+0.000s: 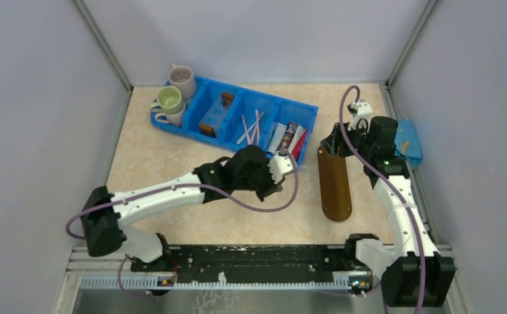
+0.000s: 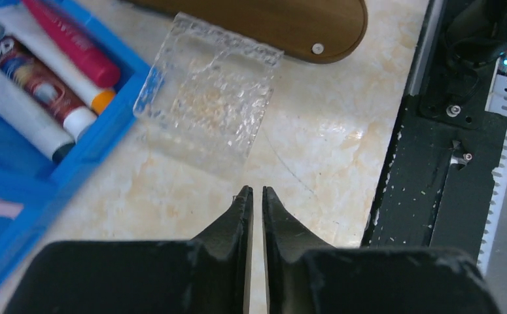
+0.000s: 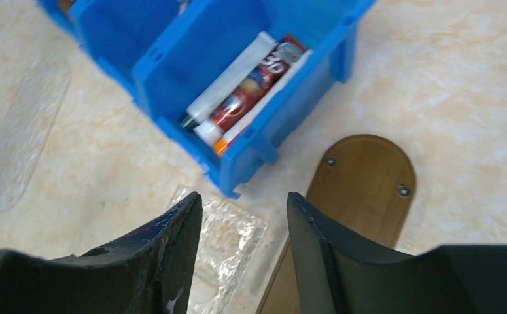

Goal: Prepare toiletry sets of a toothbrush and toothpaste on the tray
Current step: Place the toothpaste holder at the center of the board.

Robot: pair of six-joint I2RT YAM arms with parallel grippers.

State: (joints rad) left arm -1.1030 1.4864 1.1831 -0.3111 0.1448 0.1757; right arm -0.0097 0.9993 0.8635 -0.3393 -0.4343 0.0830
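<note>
The dark brown oval tray (image 1: 335, 186) lies bare on the table to the right of the blue bin (image 1: 208, 98). Toothpaste tubes (image 1: 288, 137) fill the bin's right end compartment, and pale pink and white toothbrushes (image 1: 250, 127) lie in the one beside it. My left gripper (image 1: 286, 165) hovers just in front of the toothpaste compartment. Its jaws (image 2: 257, 190) are nearly together with only a thin slit, and I see nothing between them. A clear plastic piece (image 2: 205, 111) lies just beyond them. My right gripper (image 3: 244, 196) stands open above the clear piece and the tray's far end (image 3: 362, 190).
Three mugs (image 1: 175, 91) stand at the bin's left end. A clear box with brown ends (image 1: 214, 118) sits in another compartment. A blue cloth (image 1: 409, 140) hangs by the right wall. A clear oval plastic piece (image 3: 21, 137) lies on the table.
</note>
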